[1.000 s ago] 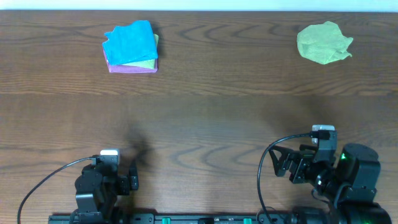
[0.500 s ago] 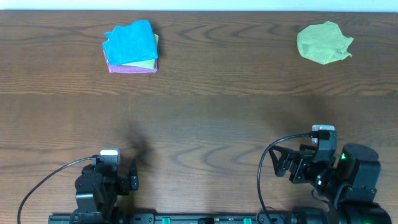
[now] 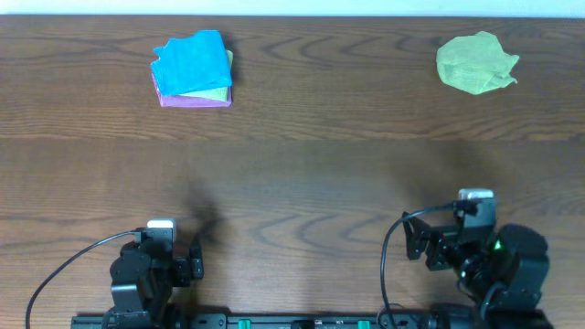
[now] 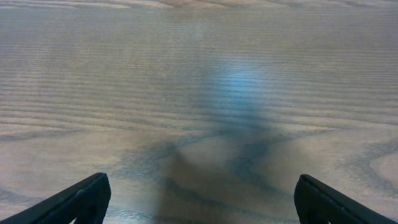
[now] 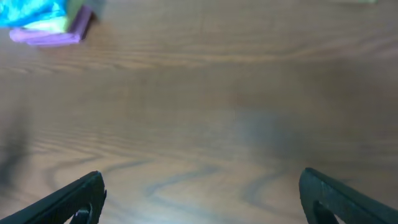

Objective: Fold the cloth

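A crumpled green cloth (image 3: pixel 475 62) lies at the far right of the wooden table. A stack of folded cloths (image 3: pixel 192 69), blue on top of green and pink, sits at the far left; its corner shows in the right wrist view (image 5: pixel 43 22). My left gripper (image 4: pixel 199 199) is open and empty over bare wood near the front edge; it shows in the overhead view (image 3: pixel 187 265). My right gripper (image 5: pixel 200 196) is open and empty, also at the front edge, far from the green cloth; it shows in the overhead view (image 3: pixel 416 245).
Both arm bases (image 3: pixel 146 274) sit at the table's near edge with black cables looping beside them. The table's far edge (image 3: pixel 292 15) runs just behind the cloths.
My right arm has drawn back a little toward its base and shifted slightly right. The left arm and both cloth piles have not moved.
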Controlling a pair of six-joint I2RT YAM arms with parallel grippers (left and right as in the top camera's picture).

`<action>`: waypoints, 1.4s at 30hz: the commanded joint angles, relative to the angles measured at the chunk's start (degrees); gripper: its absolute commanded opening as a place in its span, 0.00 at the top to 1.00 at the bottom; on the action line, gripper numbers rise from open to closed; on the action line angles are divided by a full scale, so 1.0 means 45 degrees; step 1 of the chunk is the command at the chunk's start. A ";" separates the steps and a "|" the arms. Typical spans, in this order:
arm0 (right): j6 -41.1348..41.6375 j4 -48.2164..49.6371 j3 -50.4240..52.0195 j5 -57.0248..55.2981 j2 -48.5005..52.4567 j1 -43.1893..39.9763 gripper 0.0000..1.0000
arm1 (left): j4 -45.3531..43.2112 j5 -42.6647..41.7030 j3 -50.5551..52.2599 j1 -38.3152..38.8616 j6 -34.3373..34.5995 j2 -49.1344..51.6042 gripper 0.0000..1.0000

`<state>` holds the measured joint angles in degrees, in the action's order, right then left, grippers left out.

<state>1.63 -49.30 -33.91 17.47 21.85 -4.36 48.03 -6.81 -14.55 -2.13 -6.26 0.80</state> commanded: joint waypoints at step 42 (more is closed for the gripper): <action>-0.0695 0.0821 0.5280 -0.2603 -0.4794 0.1200 0.01 | 0.0758 0.0194 0.0068 0.0068 -0.0325 -0.0131 0.05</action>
<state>-2.87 -45.58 -10.96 7.53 0.95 0.32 48.07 -6.61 -14.57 -2.13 -6.26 0.73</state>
